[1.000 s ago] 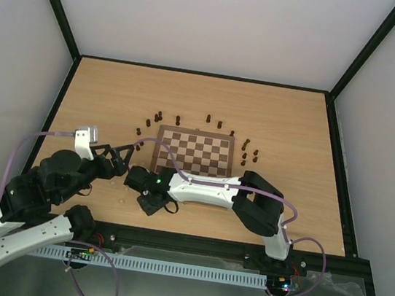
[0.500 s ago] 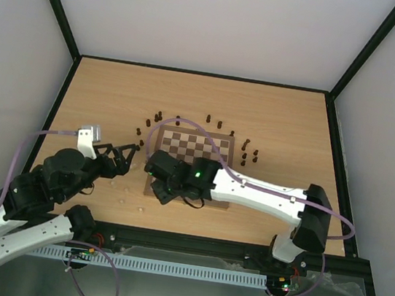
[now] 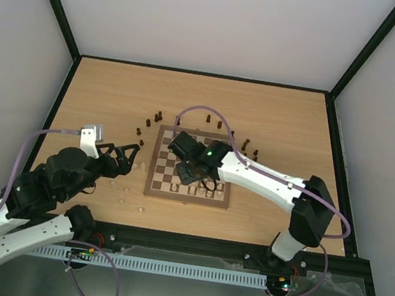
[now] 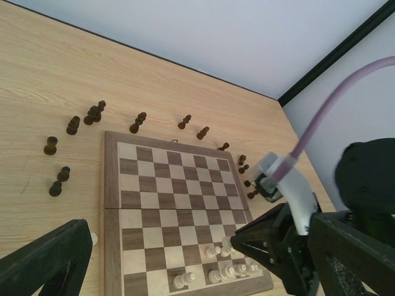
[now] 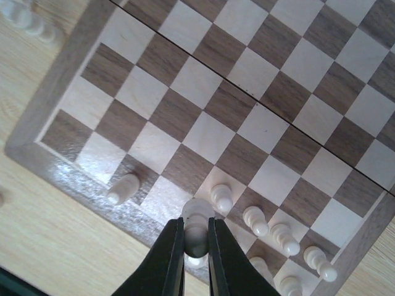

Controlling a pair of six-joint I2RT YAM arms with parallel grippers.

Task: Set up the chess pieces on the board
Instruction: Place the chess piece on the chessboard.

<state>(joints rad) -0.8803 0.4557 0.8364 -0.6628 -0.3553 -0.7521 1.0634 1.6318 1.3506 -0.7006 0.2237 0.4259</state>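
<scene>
Here, the light wooden counter [image 3: 117, 92] carries the board [image 3: 160, 176] near its middle. The right arm [image 3: 273, 182] reaches in from 4 o'clock over the board's near half, and the left arm [image 3: 53, 179] sits off the board at about 8 o'clock.

The left fingers [image 3: 128, 151] stand spread wide over bare counter, holding nothing. The right fingers [image 5: 179, 250] are pinched narrow on a single pale piece [image 5: 197, 217], gripped upright above the squares at the board's near edge — whether its base touches the wood cannot be told.

Dark pieces [image 4: 92, 113] stand on the counter in a loose arc around the board, from 9 o'clock through 12 to 3 o'clock. Pale pieces [image 5: 256, 219] cluster on the near rows toward the 5 o'clock corner, one lone pawn [image 5: 122, 188] apart at the near edge — a few more [image 5: 28, 18] lie off the board on the counter.
</scene>
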